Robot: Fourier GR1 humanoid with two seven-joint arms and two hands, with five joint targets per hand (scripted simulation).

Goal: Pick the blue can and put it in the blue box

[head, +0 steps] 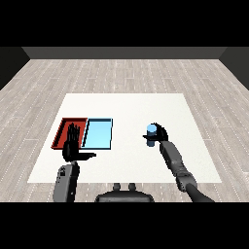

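The blue can (151,132) stands on the white table (136,107) right of centre. My right hand (159,133) is curled round it, thumb in front and fingers behind. The light blue tray (98,133) lies left of centre with nothing in it, well to the left of the can. My left hand (72,146) is held upright with straight fingers, over the near edge of the red tray (64,127), holding nothing.
The red tray lies directly left of the light blue tray, edges touching. Bare white table stretches between the blue tray and the can. Grey wooden floor surrounds the table.
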